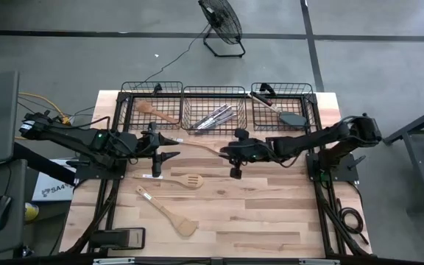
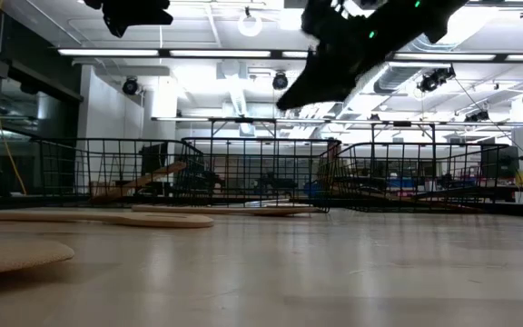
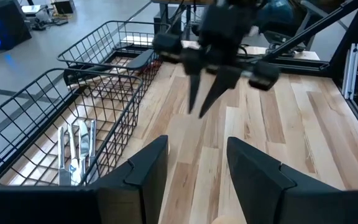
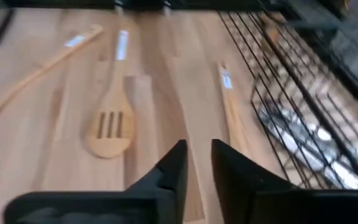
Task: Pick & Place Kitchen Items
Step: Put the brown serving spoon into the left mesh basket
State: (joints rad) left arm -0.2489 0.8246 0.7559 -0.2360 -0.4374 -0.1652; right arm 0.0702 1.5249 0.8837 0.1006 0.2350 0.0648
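Note:
Three light wooden utensils lie flat on the table: a long spoon point(image 1: 197, 147) point(image 4: 229, 106) beside the baskets, a slotted spatula point(image 1: 179, 180) point(image 4: 110, 124), and a plain spatula point(image 1: 169, 213) nearer the front. My right gripper point(image 1: 235, 171) point(image 4: 197, 158) hangs above the table's middle, tilted down, open by a narrow gap with nothing between its fingers. Left of the spoon, my left gripper point(image 1: 174, 147) point(image 3: 197, 162) is held high and open, also with nothing between its fingers. The baskets hold a wooden spatula point(image 1: 157, 112), silver knives point(image 1: 213, 118) and a black turner point(image 1: 293, 118).
Three black wire baskets point(image 1: 213, 92) stand side by side along the table's far edge. A floor fan point(image 1: 221, 26) stands beyond the table. Bare wood lies on the table's near right part point(image 1: 271, 221).

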